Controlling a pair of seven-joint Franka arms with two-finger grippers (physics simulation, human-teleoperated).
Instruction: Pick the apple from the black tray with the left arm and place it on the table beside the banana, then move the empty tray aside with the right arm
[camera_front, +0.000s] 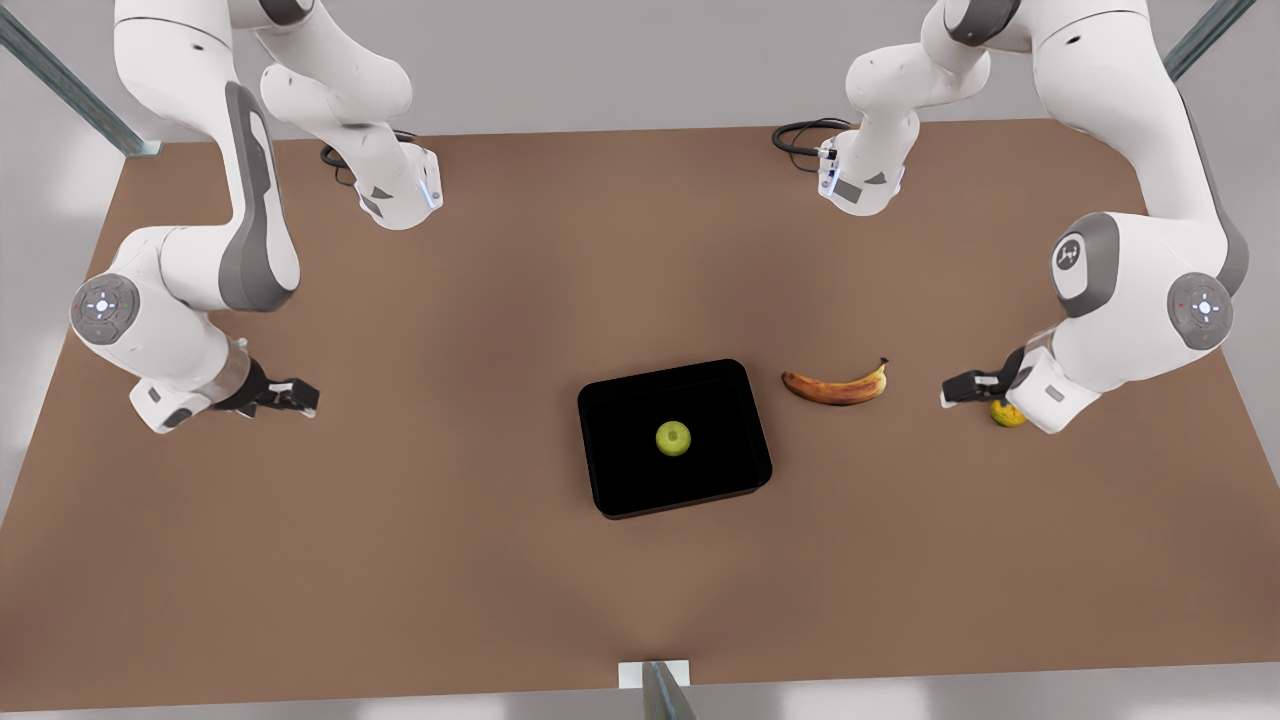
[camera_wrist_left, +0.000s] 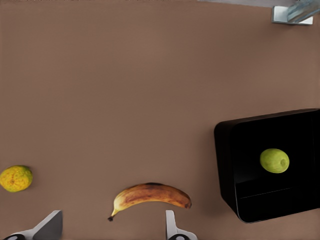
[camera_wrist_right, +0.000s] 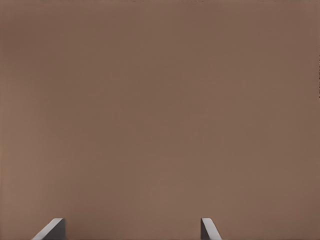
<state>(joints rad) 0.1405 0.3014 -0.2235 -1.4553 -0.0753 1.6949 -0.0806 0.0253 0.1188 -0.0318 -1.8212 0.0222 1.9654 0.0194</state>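
Nearest to me, toward the front edge of the brown tabletop (camera_front: 400, 560), sits the glossy black tray (camera_front: 676, 436), lying flat with its low rim all round. The apple (camera_front: 673, 438) rests inside it, close to the middle, touching nothing but the tray floor; from the left wrist view the same apple (camera_wrist_left: 274, 161) shows yellow-green against the black.

Just beyond the tray, on the front view's right, the banana (camera_front: 837, 386) lies on the bare tabletop, near the tray's corner but apart from it, its dark stem tip pointing away from the tray. Further along that side a small mottled yellow-orange fruit (camera_front: 1007, 413) sits partly tucked under the left arm's wrist. The left gripper (camera_front: 950, 393) hangs high above the tabletop between that fruit and the banana, its jaws spread wide and holding nothing.

Well away on the front view's left, the right gripper (camera_front: 300, 398) hovers high over bare tabletop, waiting, its jaws also wide apart and empty.

Both arms rise to their bases at the far edge, where black cables curl.
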